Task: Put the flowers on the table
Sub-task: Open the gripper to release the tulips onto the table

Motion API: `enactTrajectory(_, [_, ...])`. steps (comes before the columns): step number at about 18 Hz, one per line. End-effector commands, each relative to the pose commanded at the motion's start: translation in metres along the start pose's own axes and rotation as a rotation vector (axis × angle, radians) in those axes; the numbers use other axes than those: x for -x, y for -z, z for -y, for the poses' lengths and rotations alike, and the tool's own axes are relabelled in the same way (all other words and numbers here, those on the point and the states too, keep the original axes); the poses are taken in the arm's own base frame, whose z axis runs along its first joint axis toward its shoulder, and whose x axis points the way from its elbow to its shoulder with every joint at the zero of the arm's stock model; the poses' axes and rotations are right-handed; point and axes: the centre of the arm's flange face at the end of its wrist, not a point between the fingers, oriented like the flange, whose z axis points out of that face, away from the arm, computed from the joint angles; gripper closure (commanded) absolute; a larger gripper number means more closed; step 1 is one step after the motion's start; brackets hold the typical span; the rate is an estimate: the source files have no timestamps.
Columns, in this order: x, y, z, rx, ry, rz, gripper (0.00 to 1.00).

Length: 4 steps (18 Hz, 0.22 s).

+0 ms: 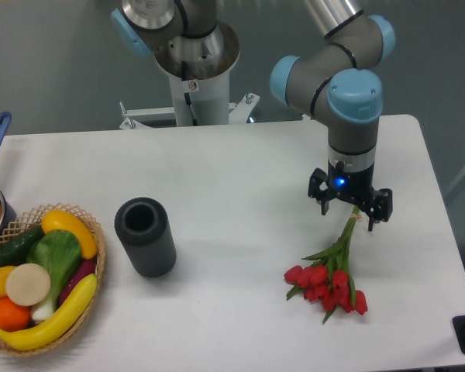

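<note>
While the gripper (353, 211) pinches the stem ends, the flowers (329, 285) slant onto the counter (232, 186).
Advice: lower until stems lie flat, then release.

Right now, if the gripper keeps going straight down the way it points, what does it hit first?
Probably the flowers: their stems run up between the fingers of the gripper. Below them is the table. Depth is hard to judge.

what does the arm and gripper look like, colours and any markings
The arm is built of silver-grey metal tubes with rounded joints capped in light blue. The gripper is small and black, angular, with two short fingers and a small blue light glowing on its body. A white pedestal with a small sticker stands behind. A thin black cable hangs down along the pedestal.
</note>
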Motion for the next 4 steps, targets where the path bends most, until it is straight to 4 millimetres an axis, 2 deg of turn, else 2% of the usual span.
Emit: enactTrajectory(4, [0.0007, -0.0002, -0.0018, 0.001, -0.003, -0.001, 0.00])
